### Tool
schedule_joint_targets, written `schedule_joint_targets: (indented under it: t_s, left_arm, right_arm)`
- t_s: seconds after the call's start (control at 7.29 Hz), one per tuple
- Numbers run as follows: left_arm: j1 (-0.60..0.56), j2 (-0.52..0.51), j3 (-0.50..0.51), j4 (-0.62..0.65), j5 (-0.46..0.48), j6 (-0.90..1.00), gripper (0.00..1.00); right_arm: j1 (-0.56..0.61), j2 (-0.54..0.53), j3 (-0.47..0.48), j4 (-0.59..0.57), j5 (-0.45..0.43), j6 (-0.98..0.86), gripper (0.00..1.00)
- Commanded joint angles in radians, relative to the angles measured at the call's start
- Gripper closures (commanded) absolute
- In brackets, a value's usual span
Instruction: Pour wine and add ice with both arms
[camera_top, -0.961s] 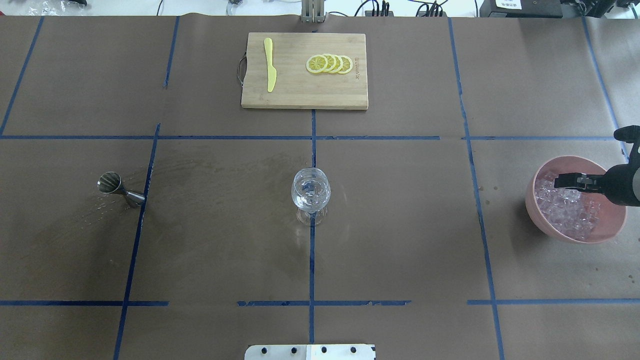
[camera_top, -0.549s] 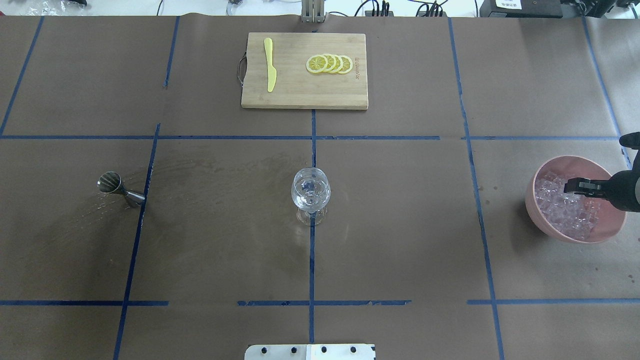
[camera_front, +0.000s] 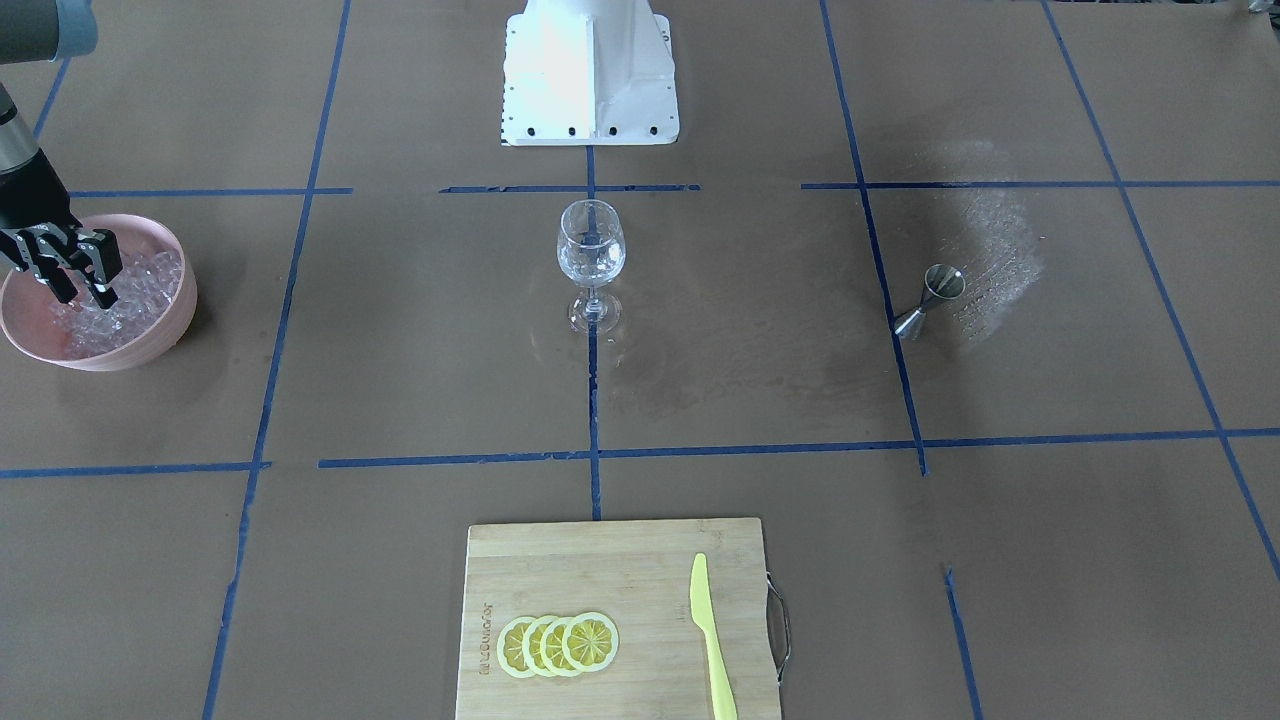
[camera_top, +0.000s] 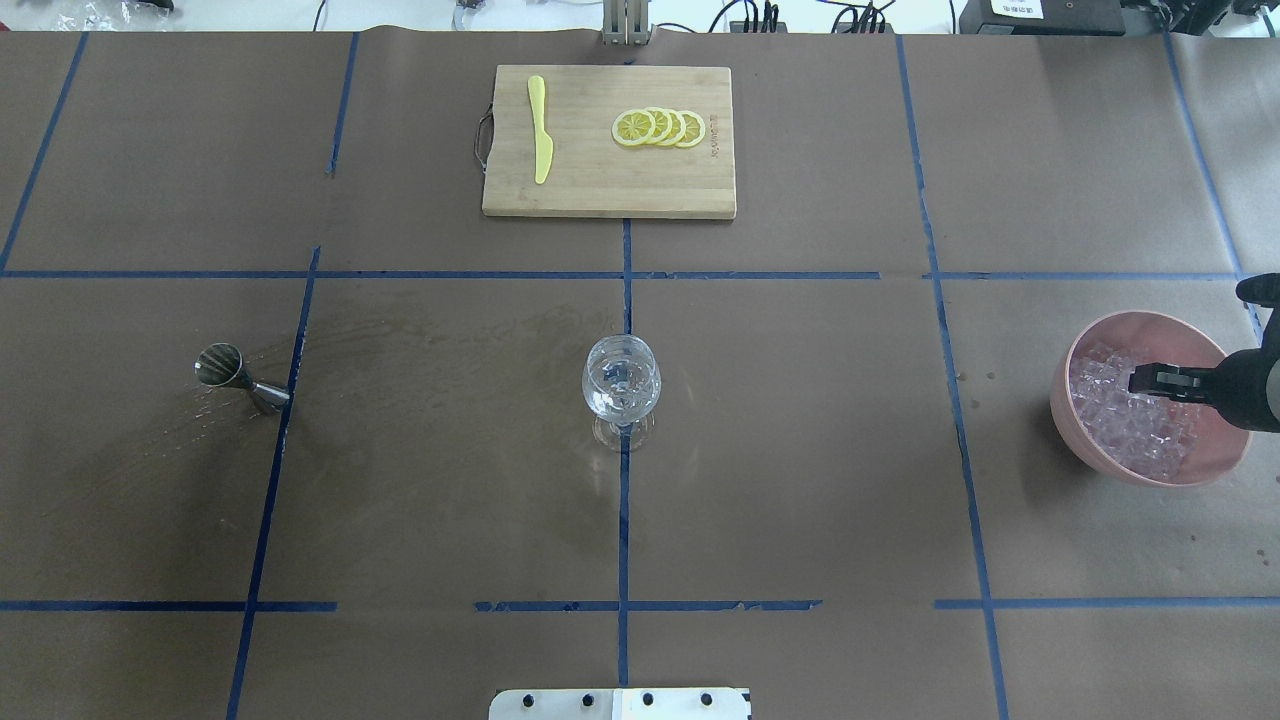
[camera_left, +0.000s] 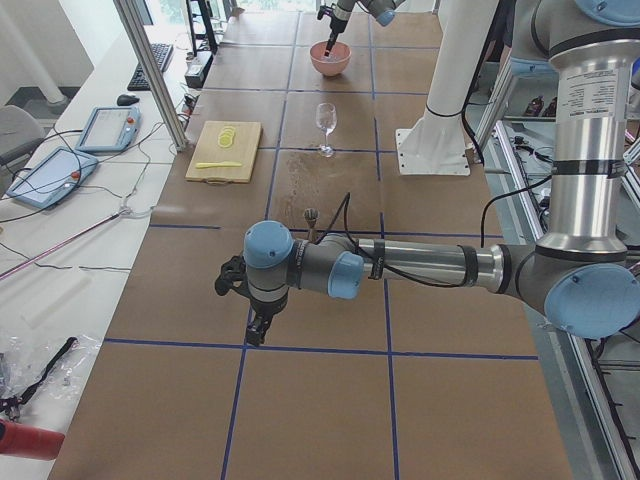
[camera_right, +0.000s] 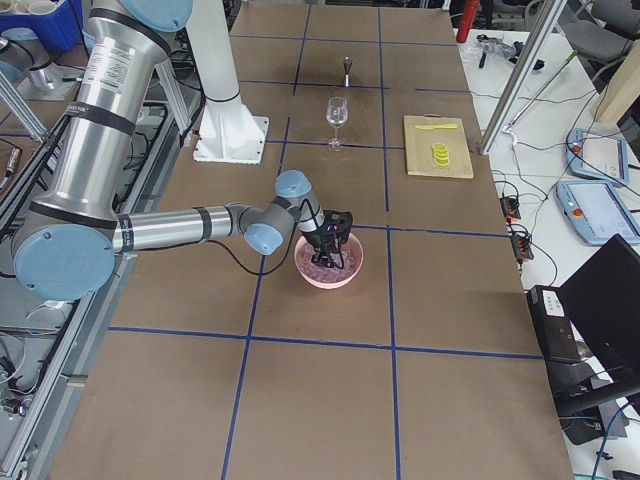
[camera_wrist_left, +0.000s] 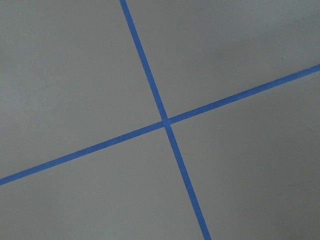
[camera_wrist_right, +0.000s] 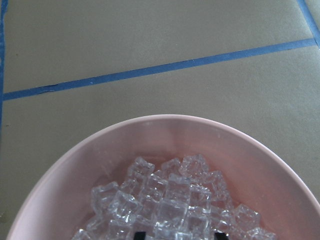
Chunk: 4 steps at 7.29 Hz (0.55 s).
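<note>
A pink bowl (camera_top: 1150, 470) at the table's right end holds the ice (camera_top: 1125, 425), a heap of small clear cubes. My right gripper (camera_top: 1135, 378) hangs inside the bowl with its tips at the ice. Its fingers stand apart in the front view, so the right gripper (camera_front: 85, 290) is open; the right wrist view shows the ice (camera_wrist_right: 170, 205) just ahead. The clear wine glass (camera_top: 621, 385) stands upright at the table's centre. I see no wine. The left gripper (camera_left: 253, 330) hovers over bare table far to the left; I cannot tell its state.
A steel jigger (camera_top: 235, 375) stands upright left of the glass, beside a wet patch. At the far edge a wooden cutting board (camera_top: 608, 185) carries lemon slices (camera_top: 660, 128) and a yellow knife (camera_top: 540, 130). The white pedestal (camera_front: 590, 70) stands on the robot's side.
My right gripper has drawn back to the right and sunk lower into the bowl, down to the ice. Glass and jigger have not moved.
</note>
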<state>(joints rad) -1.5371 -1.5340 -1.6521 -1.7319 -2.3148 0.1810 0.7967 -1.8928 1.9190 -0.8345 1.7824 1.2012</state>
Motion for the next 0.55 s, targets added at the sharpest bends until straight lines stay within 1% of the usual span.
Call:
schedule_joint_targets:
  t_s: [0.0, 0.14, 0.41]
  left_arm:
    - [0.0, 0.0, 0.002, 0.0, 0.0, 0.0, 0.0]
    - [0.0, 0.0, 0.002, 0.0, 0.0, 0.0, 0.0]
    - [0.0, 0.0, 0.002, 0.0, 0.0, 0.0, 0.0]
  right_arm:
    - [-0.02, 0.001, 0.0, 0.0, -0.021, 0.001, 0.46]
    - [-0.02, 0.0, 0.0, 0.0, -0.021, 0.0, 0.55]
    - [-0.02, -0.002, 0.0, 0.0, -0.021, -0.002, 0.96]
